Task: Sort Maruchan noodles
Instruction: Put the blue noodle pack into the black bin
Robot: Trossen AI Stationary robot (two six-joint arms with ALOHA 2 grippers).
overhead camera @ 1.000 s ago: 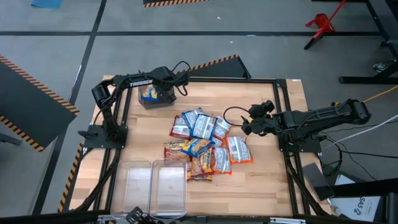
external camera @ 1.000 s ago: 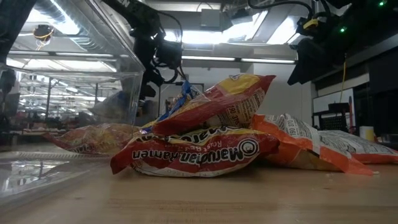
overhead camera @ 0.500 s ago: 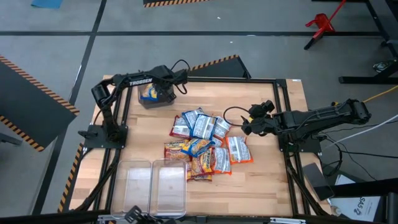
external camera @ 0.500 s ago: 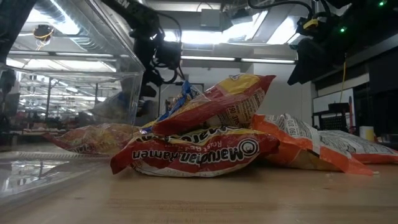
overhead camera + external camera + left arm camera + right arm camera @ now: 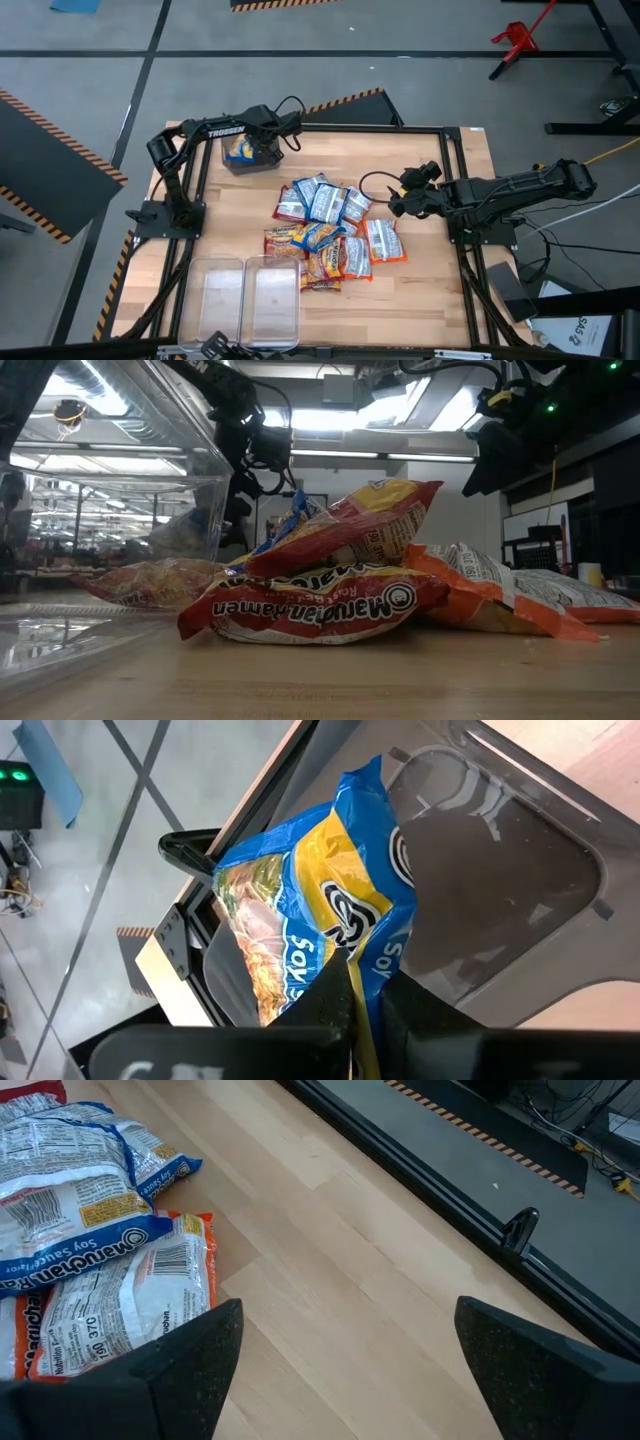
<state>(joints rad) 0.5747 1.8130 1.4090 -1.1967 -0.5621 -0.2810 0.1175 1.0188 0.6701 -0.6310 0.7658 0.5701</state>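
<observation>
Three clear plastic bins sit on the wooden surface. One bin stands at the far left, under the left gripper. A blue-and-yellow packet hangs in that gripper's closed jaws, which pinch its edge, and the packet sits within or just over the bin's opening; the left wrist view shows the bin's clear wall and rounded corners right beside it. Whether the packet touches the bin floor cannot be told.

The other two bins lie side by side at the near left edge: the left near bin and the right near bin. No packets show inside either from above.

The rest of the Maruchan noodles lie in a loose heap at the middle of the surface, just beyond the near bins. Blue-and-white packets overlap on the far side of the heap, red-and-yellow and orange ones on the near side. In the low view a red packet lies lowest at the front with another resting tilted on top.

The right gripper hovers just right of the heap, jaws spread wide and holding nothing; an orange-and-white packet lies closest to it.
</observation>
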